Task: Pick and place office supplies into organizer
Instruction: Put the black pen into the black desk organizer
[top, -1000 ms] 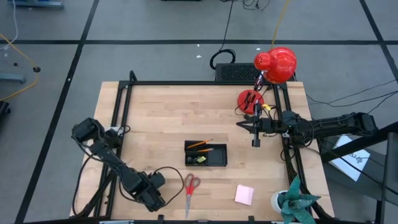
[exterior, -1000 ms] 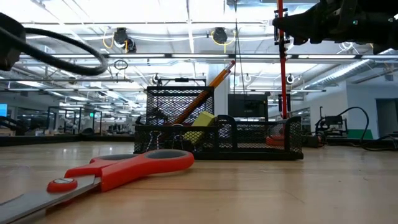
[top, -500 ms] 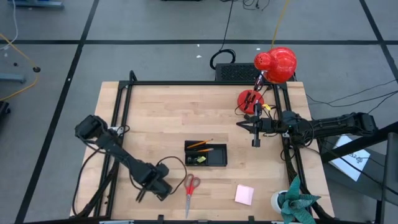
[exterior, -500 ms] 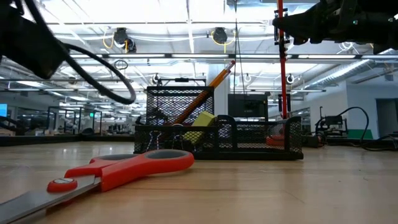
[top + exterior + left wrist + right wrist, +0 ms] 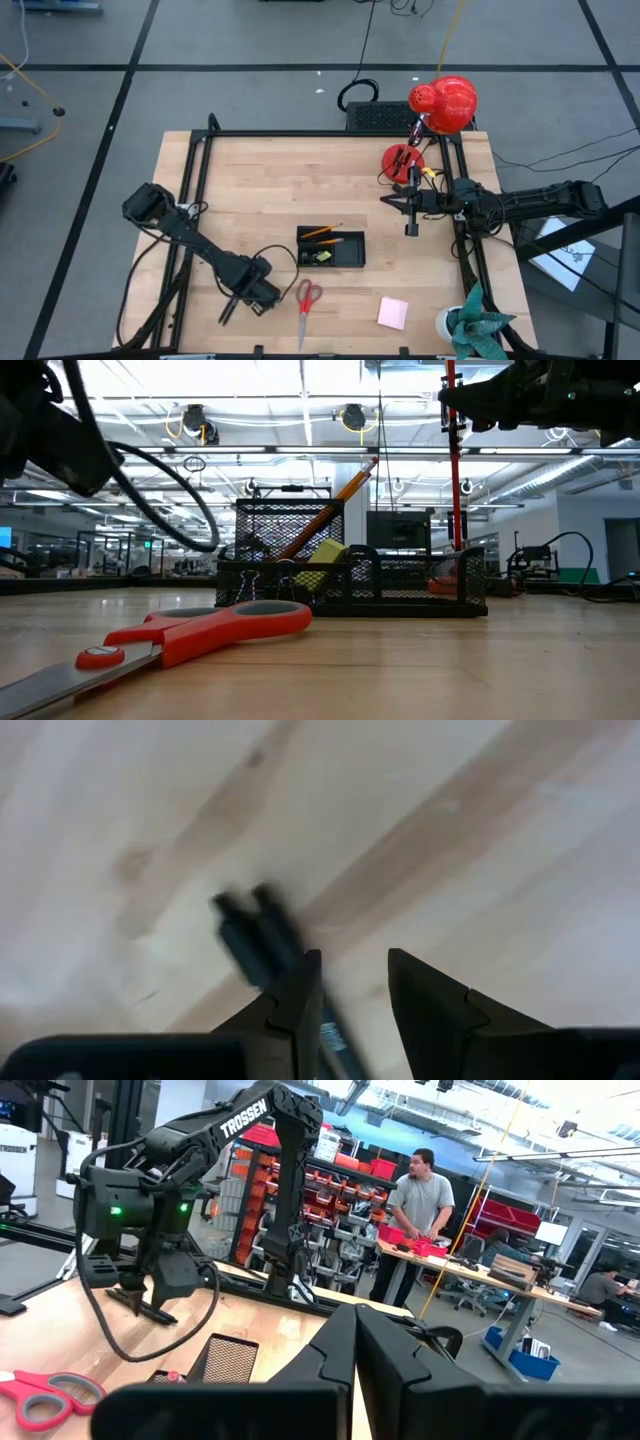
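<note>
Left gripper (image 5: 229,309) is part open at a black pen (image 5: 262,942) near its back end. Prob light, stiff, slippery, so mid-barrel's safer imo. Right gripper (image 5: 410,229) pressed together, empty, well apart.

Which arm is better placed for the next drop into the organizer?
Probably left. The left gripper is close to the organizer, beside the scissors, with a black pen at it. The right gripper waits near the red lamp.
</note>
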You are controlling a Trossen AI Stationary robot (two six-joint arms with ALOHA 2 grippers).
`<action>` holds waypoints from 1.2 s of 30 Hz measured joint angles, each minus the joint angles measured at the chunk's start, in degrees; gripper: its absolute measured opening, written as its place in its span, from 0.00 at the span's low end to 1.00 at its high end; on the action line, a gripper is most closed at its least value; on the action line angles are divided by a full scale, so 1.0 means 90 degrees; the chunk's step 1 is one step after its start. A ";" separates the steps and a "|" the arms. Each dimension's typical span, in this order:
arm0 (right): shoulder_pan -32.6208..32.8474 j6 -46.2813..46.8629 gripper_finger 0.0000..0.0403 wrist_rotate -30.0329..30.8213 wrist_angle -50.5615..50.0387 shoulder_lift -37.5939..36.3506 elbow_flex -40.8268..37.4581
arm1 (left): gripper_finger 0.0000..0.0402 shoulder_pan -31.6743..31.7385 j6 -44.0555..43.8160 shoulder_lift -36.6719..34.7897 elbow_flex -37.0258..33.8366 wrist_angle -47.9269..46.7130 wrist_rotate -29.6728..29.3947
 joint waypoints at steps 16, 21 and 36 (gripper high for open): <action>0.0000 0.0036 0.01 0.0000 0.0000 0.0000 0.0000 | 0.30 -0.0165 -0.0305 0.0000 0.0000 -0.0196 -0.0526; 0.0000 0.0150 0.01 -0.0002 0.0000 0.0001 -0.0001 | 0.30 -0.0252 -0.0471 0.0000 0.0000 -0.0261 -0.0656; 0.0002 0.0153 0.01 -0.0012 0.0007 0.0002 0.0000 | 0.30 -0.0660 -0.0805 0.0514 -0.0013 0.0170 -0.0627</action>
